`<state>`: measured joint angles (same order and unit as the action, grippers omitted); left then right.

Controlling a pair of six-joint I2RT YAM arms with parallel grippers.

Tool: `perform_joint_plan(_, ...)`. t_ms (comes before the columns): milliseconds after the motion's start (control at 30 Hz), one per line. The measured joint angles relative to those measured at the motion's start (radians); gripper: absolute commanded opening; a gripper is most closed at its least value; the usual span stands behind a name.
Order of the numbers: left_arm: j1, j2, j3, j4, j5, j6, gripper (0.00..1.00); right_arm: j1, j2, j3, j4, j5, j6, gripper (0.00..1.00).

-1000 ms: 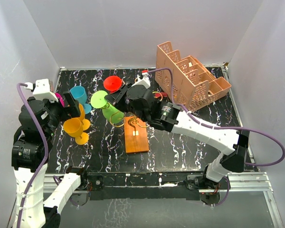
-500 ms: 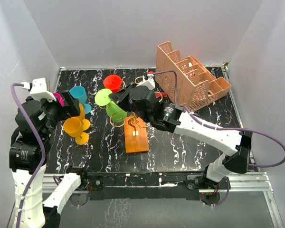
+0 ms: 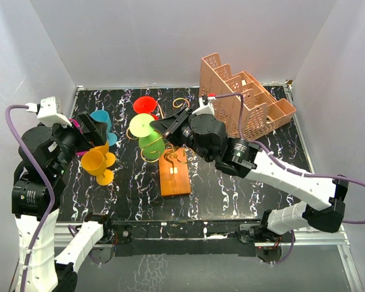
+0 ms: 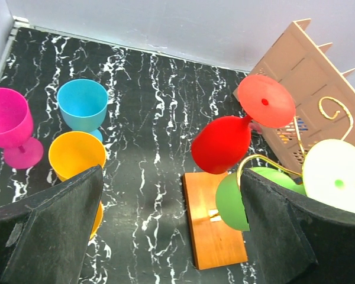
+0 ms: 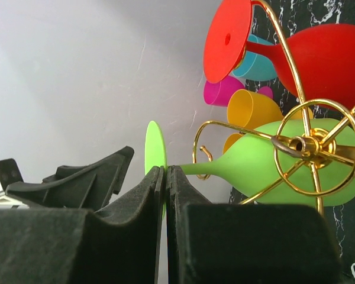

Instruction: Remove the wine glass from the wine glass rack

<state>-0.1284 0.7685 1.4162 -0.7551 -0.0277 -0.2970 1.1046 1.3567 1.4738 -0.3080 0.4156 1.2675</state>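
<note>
At rack (image 5: 307, 145) | right hand (image 5: 165, 174) clamped on half-hidden foot of green glass (image 5: 254, 163) | left hand (image 4: 171, 177) apart

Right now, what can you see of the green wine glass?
The green wine glass looks like matte lime plastic: round bowl, thin stem, flat disc foot. It hangs upside down, with its bowl beside the hub of the wine glass rack and its stem by a curled arm. The right gripper is shut on the foot's rim.
</note>
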Motion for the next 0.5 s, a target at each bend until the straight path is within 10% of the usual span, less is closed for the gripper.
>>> perform_joint_plan(500,0.0,-0.006,-0.005,0.082,0.061,-0.171,0.97,-0.005,-0.061,-0.096,0.097,-0.217,-0.057,0.08)
